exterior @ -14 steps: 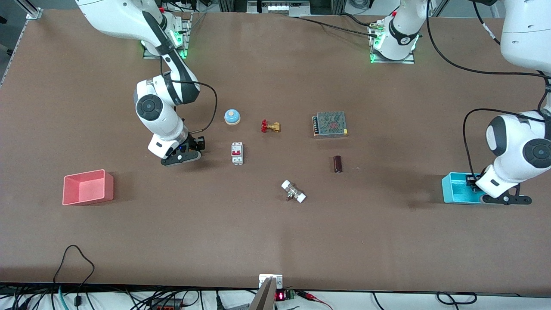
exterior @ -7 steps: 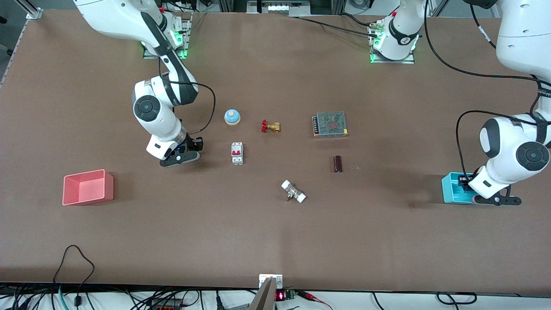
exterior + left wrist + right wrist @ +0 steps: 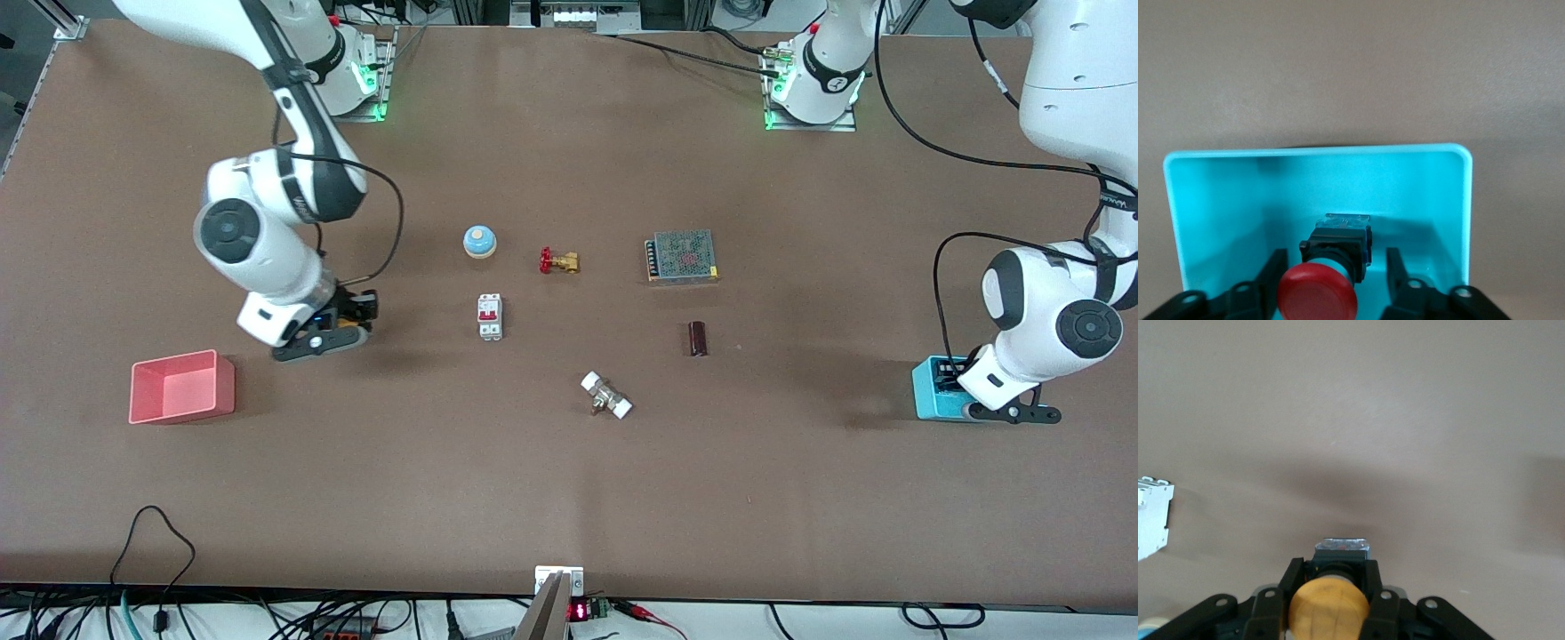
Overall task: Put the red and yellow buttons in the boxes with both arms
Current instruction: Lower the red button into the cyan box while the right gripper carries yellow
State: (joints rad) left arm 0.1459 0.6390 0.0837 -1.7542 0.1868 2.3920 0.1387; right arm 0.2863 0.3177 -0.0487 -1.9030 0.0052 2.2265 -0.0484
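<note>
The red button (image 3: pixel 1317 293) lies in the cyan box (image 3: pixel 1318 152), between the spread fingers of my left gripper (image 3: pixel 1336 257), which do not touch it. In the front view the left gripper (image 3: pixel 1013 413) hangs over the cyan box (image 3: pixel 929 391) at the left arm's end of the table, and the red button is hidden. My right gripper (image 3: pixel 1333 568) is shut on the yellow button (image 3: pixel 1329 610), held by its dark base. In the front view the right gripper (image 3: pixel 320 342) is above bare table between the pink box (image 3: pixel 182 387) and a circuit breaker (image 3: pixel 490 316).
A pale blue dome (image 3: pixel 479 240), a brass valve with a red handle (image 3: pixel 558 260), a metal power supply (image 3: pixel 683 256), a dark cylinder (image 3: pixel 698 339) and a white-capped fitting (image 3: pixel 606 396) lie mid-table. The circuit breaker's edge also shows in the right wrist view (image 3: pixel 1151 517).
My right gripper has carried the yellow button away from the circuit breaker toward the pink box. My left gripper has shifted slightly over the cyan box toward the right arm's end.
</note>
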